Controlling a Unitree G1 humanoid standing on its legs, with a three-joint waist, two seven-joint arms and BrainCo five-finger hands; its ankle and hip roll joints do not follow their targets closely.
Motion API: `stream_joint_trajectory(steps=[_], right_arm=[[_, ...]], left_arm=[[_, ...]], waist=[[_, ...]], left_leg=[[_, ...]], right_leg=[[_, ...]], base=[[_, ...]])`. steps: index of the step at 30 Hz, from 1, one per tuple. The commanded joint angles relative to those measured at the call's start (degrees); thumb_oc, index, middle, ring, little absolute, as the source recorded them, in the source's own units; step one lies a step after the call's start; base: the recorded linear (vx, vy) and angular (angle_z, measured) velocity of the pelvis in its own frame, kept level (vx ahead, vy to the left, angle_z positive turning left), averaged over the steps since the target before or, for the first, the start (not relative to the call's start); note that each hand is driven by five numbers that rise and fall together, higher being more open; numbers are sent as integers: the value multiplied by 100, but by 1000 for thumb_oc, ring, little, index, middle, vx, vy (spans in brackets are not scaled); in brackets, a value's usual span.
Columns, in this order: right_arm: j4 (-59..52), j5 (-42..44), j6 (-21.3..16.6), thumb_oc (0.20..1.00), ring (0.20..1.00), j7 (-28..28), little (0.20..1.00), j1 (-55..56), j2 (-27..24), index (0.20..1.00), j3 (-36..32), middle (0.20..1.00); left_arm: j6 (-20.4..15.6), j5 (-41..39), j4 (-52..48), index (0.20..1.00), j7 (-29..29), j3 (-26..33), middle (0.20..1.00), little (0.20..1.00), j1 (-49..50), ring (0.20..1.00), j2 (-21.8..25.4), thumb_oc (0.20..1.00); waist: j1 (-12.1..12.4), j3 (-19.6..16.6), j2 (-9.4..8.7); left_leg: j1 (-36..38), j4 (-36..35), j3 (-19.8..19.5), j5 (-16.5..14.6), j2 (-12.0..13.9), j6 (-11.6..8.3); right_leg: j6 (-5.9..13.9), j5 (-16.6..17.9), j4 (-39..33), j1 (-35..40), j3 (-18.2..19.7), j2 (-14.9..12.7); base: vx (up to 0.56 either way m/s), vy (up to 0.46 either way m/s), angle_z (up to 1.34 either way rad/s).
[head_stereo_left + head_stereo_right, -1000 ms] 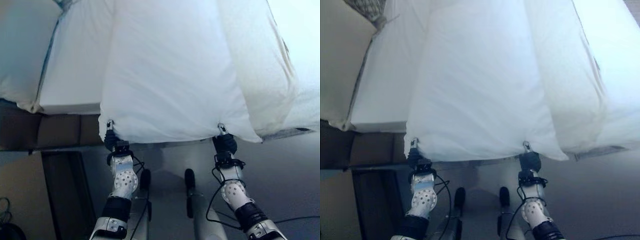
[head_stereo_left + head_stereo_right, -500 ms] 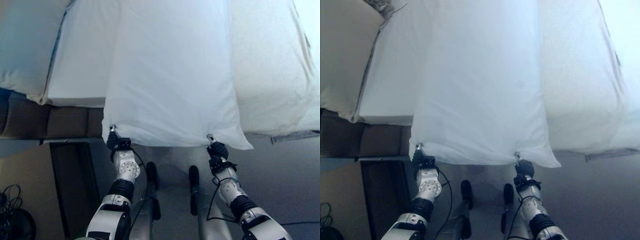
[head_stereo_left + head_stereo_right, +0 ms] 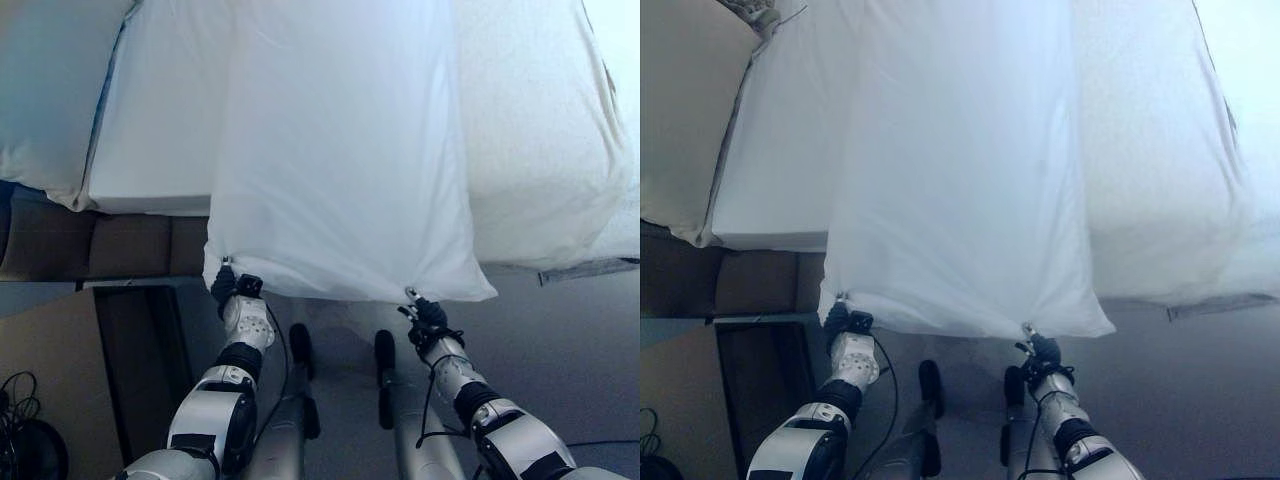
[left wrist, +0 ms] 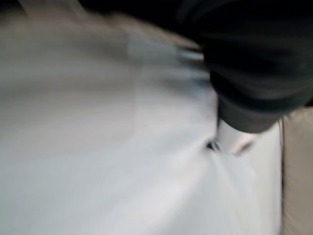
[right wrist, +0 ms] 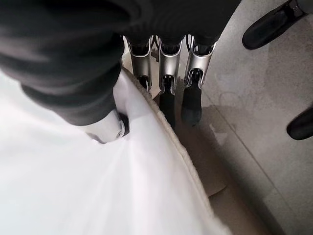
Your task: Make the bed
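Nearest, the left robot hand (image 3: pixel 228 287) and the right robot hand (image 3: pixel 425 312) each pinch a near corner of the white blanket (image 3: pixel 340 160), thumb clamped against cloth. It looks light, soft and floppy, so the hem corners are probably the best hold. Its long axis runs away from the robot, up over the bed (image 3: pixel 150 150), between a pillow and a cream cover.

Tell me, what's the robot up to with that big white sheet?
It is making the bed. The left hand and right hand each pinch one corner of a white duvet along its near edge, holding it stretched between them. The near edge hangs just past the near side of the bed, above the floor. A second white fold lies alongside on the robot's right.
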Motion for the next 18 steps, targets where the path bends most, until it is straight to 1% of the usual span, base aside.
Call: stream_joint_trajectory(steps=[1,3,5,6,7,9,12,14,16,18], right_arm=[[517,83,305,1000,1000,-96,1000,770,299,1000,130,1000],[530,58,325,1000,1000,-77,1000,788,288,1000,128,1000],[512,-49,357,1000,1000,17,1000,866,237,1000,55,1000],[512,-53,357,1000,1000,20,1000,881,235,1000,51,1000],[497,-105,355,1000,1000,47,1000,896,208,1000,41,1000],[474,-124,345,1000,1000,77,1000,922,189,1000,34,1000],[258,-202,338,1000,1000,293,1000,1080,60,1000,45,1000],[257,-203,347,1000,1000,321,1000,1111,36,1000,22,1000],[200,-273,352,1000,1000,354,1000,1162,-12,1000,0,1000],[-59,-588,340,1000,1000,425,1000,1243,-120,1000,102,1000]], left_arm=[[-28,-233,630,1000,303,527,1000,1000,550,1000,177,1000],[-31,-279,647,1000,277,530,1000,1000,585,1000,159,1000],[91,-209,543,1000,19,364,1000,1000,808,1000,49,1000],[91,-209,536,1000,16,354,1000,1000,827,1000,43,1000],[166,-139,527,1000,-78,255,1000,1000,908,1000,6,1000],[162,-161,501,1000,-108,214,1000,1000,964,1000,-19,1000],[364,93,475,1000,-343,-64,1000,1000,1316,1000,-60,1000],[395,68,520,1000,-370,-52,1000,1000,1367,1000,-50,1000],[431,178,354,1000,-420,-146,1000,1000,1500,1000,-59,1000],[539,453,-29,1000,-575,-463,1000,1000,1753,1000,-67,1000]], waist=[[36,185,-195],[37,159,-191],[36,-5,-177],[39,-12,-172],[34,-55,-169],[35,-88,-164],[57,-242,-184],[66,-261,-190],[72,-285,-186],[74,-289,-168]], left_leg=[[-140,443,233,-608,-194,-106],[-84,415,227,-613,-191,-106],[83,323,182,-597,-200,-89],[96,312,178,-594,-201,-90],[139,280,162,-592,-202,-86],[192,238,145,-582,-200,-86],[352,131,112,-557,-185,-100],[375,137,99,-567,-179,-102],[406,118,82,-561,-163,-112],[412,101,57,-527,-148,-122]], right_leg=[[308,999,-752,-190,145,-224],[310,994,-763,-149,137,-222],[319,1003,-820,-7,144,-203],[319,1005,-832,8,138,-203],[324,1006,-868,53,132,-205],[328,1019,-914,110,118,-206],[364,1078,-1091,278,93,-216],[360,1068,-1094,302,88,-206],[358,1065,-1092,333,76,-198],[354,1051,-1084,353,56,-191]], base=[[0,0,0],[25,-11,1],[75,-31,-2],[59,-24,-5],[45,-9,-6],[53,-19,-4],[70,-46,-6],[19,-13,-1],[37,-31,-3],[17,-37,-2]])
